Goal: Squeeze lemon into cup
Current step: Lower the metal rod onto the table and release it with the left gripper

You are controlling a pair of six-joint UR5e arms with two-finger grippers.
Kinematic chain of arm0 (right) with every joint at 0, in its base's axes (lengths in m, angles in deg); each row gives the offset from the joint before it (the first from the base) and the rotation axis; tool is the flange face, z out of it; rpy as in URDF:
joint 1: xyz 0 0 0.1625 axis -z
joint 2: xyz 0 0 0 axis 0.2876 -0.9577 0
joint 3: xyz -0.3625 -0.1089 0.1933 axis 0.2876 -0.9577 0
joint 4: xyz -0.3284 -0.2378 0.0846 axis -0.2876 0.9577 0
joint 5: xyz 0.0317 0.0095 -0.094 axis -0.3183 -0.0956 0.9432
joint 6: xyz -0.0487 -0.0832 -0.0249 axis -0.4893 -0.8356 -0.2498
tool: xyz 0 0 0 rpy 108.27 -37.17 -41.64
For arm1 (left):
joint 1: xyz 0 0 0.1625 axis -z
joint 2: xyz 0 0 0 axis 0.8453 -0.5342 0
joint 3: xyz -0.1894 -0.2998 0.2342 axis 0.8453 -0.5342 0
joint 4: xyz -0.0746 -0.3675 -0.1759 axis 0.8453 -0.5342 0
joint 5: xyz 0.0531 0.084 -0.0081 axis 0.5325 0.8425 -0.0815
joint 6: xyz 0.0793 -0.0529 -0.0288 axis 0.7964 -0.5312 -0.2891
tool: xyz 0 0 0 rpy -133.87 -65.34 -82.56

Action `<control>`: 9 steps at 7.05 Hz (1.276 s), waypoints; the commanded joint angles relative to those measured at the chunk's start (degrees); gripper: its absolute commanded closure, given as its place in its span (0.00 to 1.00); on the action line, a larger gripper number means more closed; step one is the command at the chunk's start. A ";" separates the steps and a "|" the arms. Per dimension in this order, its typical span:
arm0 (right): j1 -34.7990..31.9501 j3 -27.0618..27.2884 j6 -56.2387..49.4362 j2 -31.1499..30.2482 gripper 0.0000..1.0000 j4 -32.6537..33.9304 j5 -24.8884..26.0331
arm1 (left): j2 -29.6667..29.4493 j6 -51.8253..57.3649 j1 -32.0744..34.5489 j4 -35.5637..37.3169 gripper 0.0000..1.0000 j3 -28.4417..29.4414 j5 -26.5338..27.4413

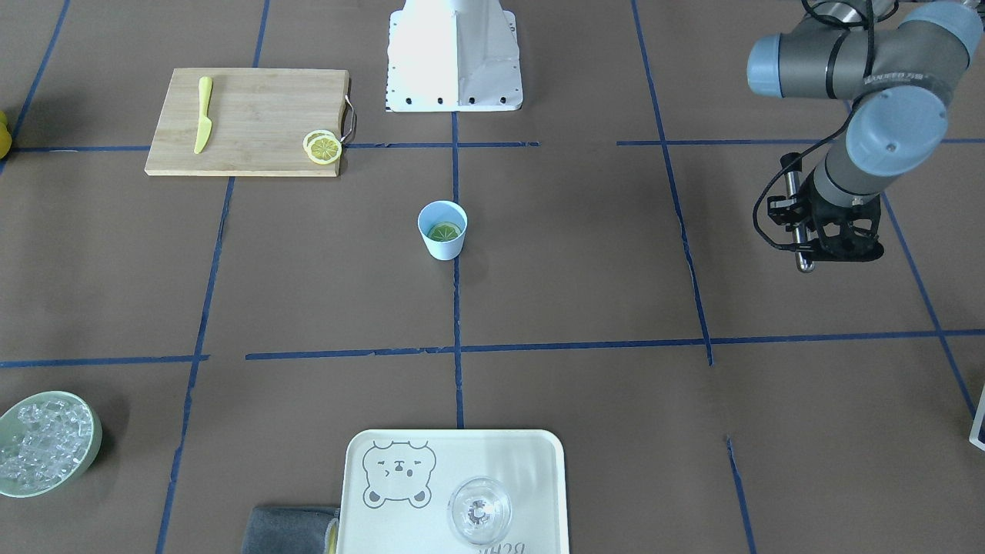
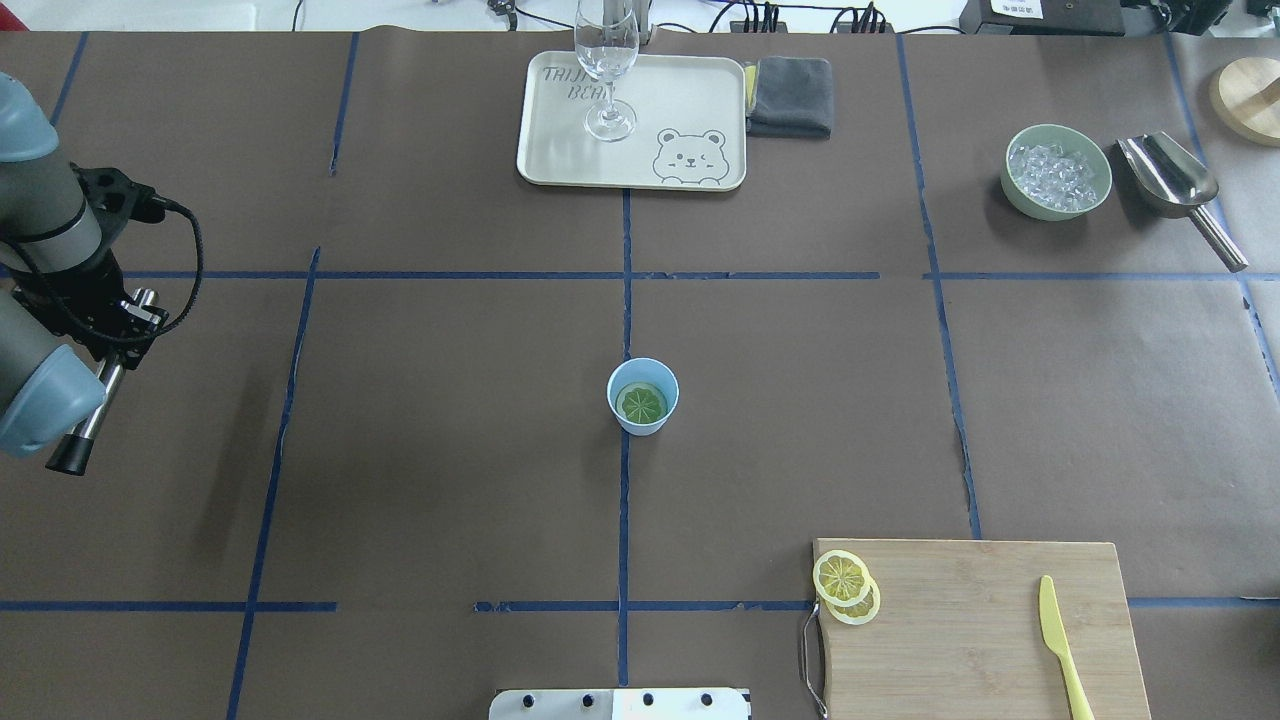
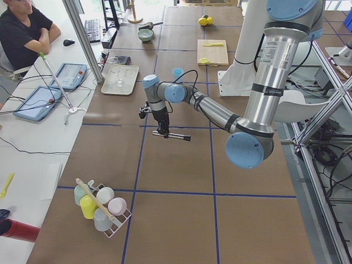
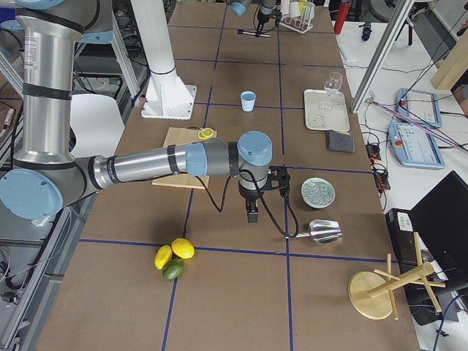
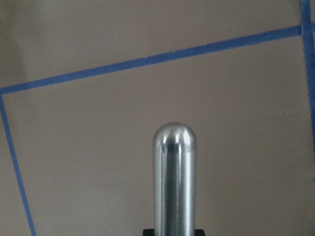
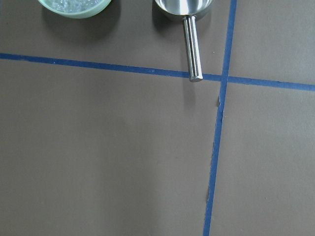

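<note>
The cream rectangular tray with a bear drawing [image 2: 560, 160] carries two lines of grey capital letters. The lower line begins "BEA"; the upper starts with "T", and the clear stemmed glass [image 2: 608, 60] hides the rest. Print on the grey robot arm [image 1: 885, 77] is too small to read.

Bright, even light from above. Soft, faint shadows lie beside the cup [image 1: 442, 231] and bowl [image 1: 86, 454]. The white base [image 1: 454, 54] glares, washed out. The left wrist view is soft; its rod [image 5: 173, 182] shows bright streaks.
</note>
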 commanded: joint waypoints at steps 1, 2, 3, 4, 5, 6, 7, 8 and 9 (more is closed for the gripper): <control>-0.08 0.25 0.03 0.45 0.00 -0.09 -0.01 | 0.77 1.10 0.11 -7.47 1.00 8.30 -5.76; -0.17 0.25 0.03 0.63 0.00 -0.09 -0.01 | 0.86 1.10 0.11 -7.85 1.00 9.19 -5.77; -0.17 0.25 0.12 0.63 0.00 -0.09 -0.01 | 0.86 1.10 0.11 -7.85 1.00 9.20 -5.77; -0.17 0.25 0.12 0.63 0.00 0.00 -0.01 | 0.86 0.83 0.11 -7.94 1.00 9.20 -5.77; -0.17 0.25 0.12 0.63 0.00 0.00 -0.01 | 0.77 0.66 0.02 -8.03 1.00 9.46 -5.77; -0.17 0.25 0.21 0.63 0.00 0.00 -0.01 | 0.77 0.57 0.02 -8.03 1.00 9.81 -5.85; -0.17 0.25 0.21 0.72 0.00 0.00 0.08 | 0.77 0.39 0.02 -8.64 1.00 10.25 -5.77; -0.17 0.25 0.21 0.72 0.00 0.00 0.00 | 0.77 0.39 0.02 -9.34 0.68 11.12 -5.85; -0.17 0.34 0.30 0.72 0.00 -0.09 -0.01 | 0.68 0.48 0.02 -10.83 0.01 11.57 -5.77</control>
